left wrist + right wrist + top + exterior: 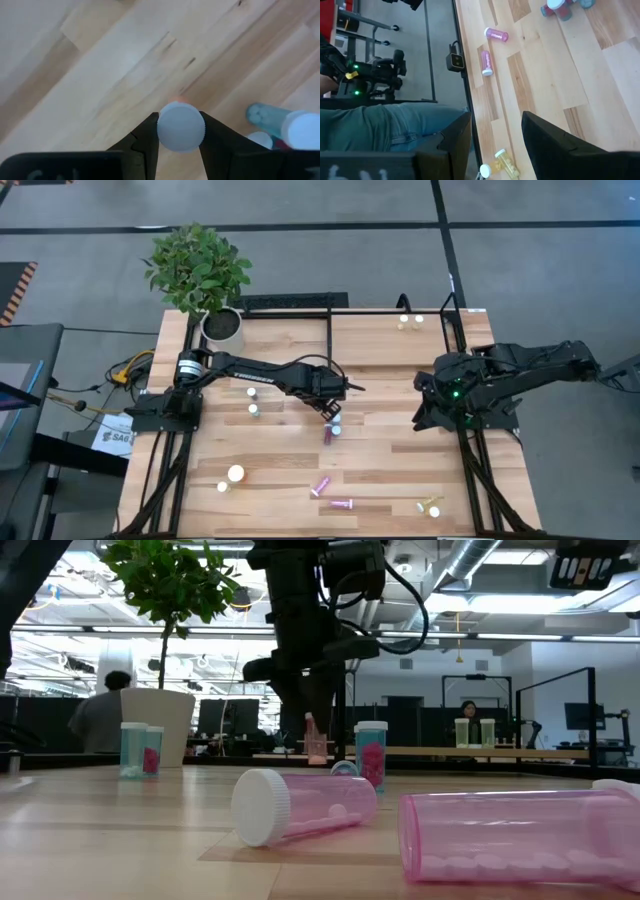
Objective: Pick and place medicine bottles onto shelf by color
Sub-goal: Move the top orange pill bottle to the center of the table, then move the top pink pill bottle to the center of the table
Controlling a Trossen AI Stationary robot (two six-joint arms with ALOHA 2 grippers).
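My left gripper (pixel 331 410) reaches over the middle of the table and is shut on a small pale pink bottle with a white cap (pixel 181 126). In the low view the bottle (pixel 316 743) hangs upright under the gripper. Three more bottles (pixel 334 429) lie or stand right beside it toward the near edge. My right gripper (pixel 495 140) is open and empty at the table's right edge (pixel 440 400). The shelf (pixel 390 340), light wood with a black frame, covers the far right part of the table. Two pale yellow bottles (pixel 411 322) stand at its far edge. My left gripper pinches the bottle at its white cap (pixel 181 126), one finger (pixel 147 137) on each side of the cap's rim. The fingers come from above, pointing down. The bottle hangs upright below them, a little above the table.
Two white-capped bottles (pixel 253 400) stand left of centre. Near the front edge are a larger orange bottle (pixel 235 474), two lying pink bottles (pixel 332 494) and two yellow ones (pixel 430 505). A plant in a white pot (pixel 221 326) stands at the far left corner. People show beyond the table.
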